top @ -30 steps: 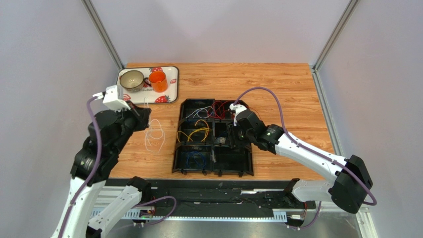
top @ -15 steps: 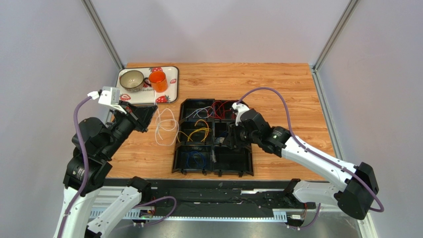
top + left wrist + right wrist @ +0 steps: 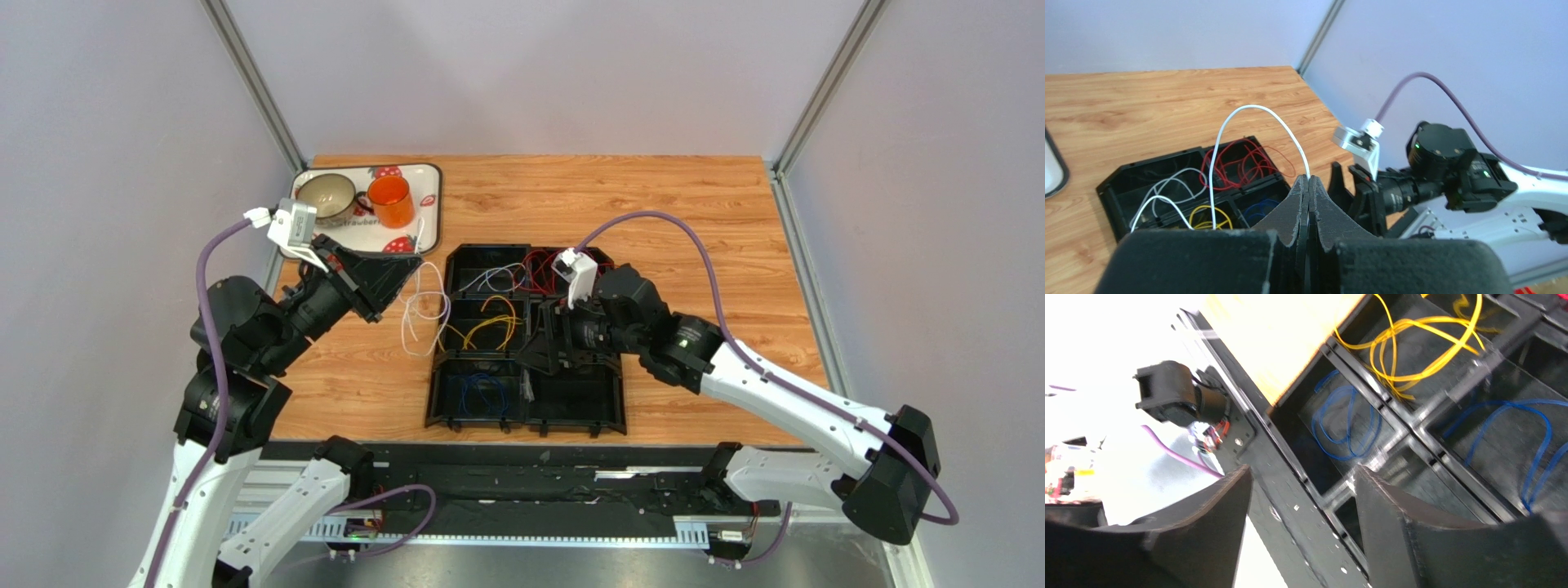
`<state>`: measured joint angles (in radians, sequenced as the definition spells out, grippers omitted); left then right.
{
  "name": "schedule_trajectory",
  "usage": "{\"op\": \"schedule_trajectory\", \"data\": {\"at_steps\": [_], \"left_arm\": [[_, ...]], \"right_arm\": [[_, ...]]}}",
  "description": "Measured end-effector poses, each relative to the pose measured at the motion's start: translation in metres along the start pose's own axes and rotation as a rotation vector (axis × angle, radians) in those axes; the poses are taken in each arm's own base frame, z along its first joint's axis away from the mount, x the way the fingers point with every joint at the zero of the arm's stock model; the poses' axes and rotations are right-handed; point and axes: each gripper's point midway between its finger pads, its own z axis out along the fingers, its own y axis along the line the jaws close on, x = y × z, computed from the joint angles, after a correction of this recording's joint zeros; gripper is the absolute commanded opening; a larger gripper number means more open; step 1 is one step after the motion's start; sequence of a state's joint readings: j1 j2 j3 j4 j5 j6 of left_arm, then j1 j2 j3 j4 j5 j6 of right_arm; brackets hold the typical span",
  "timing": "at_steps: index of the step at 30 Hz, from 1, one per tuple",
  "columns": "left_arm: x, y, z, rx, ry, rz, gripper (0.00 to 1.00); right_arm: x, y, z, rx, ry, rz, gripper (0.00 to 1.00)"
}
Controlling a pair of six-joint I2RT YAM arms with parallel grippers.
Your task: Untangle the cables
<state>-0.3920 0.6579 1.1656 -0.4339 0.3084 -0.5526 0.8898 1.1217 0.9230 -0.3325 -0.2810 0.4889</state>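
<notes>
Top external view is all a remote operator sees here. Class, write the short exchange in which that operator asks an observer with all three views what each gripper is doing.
Operator: Does the left gripper actually have the white cable?
Observer: Yes. The left wrist view shows its fingers shut, with the white cable pinched at the very tips.
Operator: Is the right gripper holding anything?
Observer: No. The right wrist view shows it open, with nothing between its fingers.

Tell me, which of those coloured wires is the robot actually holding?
The white cable: the shut left pincer pinches it, arching upward. The red cables, yellow cables and blue cables lie in the black tray.
</notes>
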Motion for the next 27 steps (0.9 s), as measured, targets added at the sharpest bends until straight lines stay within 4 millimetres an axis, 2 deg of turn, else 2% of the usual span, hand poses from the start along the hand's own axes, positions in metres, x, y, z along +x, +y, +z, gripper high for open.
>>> {"op": "schedule_trajectory", "data": {"at_steps": [5,12,15,21,27], "left_arm": [[0.001,-0.013,0.000,0.071,0.016,-0.005,0.00],[0.002,-0.029,-0.002,0.161,0.034,-0.002,0.00],[0.002,-0.034,-0.003,0.188,0.037,0.000,0.00],[0.003,-0.040,-0.004,0.217,0.046,0.001,0.00],[0.004,-0.040,-0.005,0.223,0.050,0.001,0.00]], "right_arm": [[-0.024,0.013,0.012,-0.026,-0.022,0.008,0.78],[-0.063,0.031,0.023,-0.054,-0.078,-0.012,0.80],[-0.066,0.030,0.031,-0.052,-0.072,-0.010,0.80],[-0.057,0.021,0.050,-0.040,-0.031,0.010,0.80],[-0.054,0.022,0.060,-0.062,-0.009,0.026,0.80]]}}
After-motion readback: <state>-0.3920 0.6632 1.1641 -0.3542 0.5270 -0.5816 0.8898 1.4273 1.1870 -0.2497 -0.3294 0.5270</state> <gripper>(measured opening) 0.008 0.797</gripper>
